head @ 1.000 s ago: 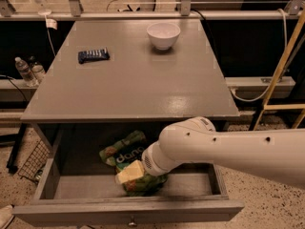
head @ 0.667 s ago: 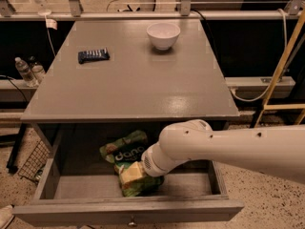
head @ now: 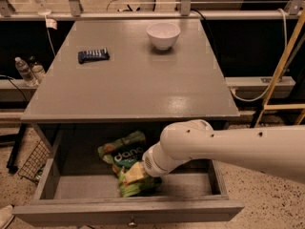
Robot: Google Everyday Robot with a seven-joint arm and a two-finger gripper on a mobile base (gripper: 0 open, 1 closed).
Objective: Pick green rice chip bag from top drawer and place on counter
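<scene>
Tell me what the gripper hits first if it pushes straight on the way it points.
The gripper, low inside the top drawer, points down at the green rice chip bag. It would meet that bag first and may already touch it; depth is unclear.

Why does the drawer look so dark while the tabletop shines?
Camera view: the counter shows pale glare near its front edge; it shades the top drawer below, dimming the green rice chip bag, where the gripper sits.
</scene>
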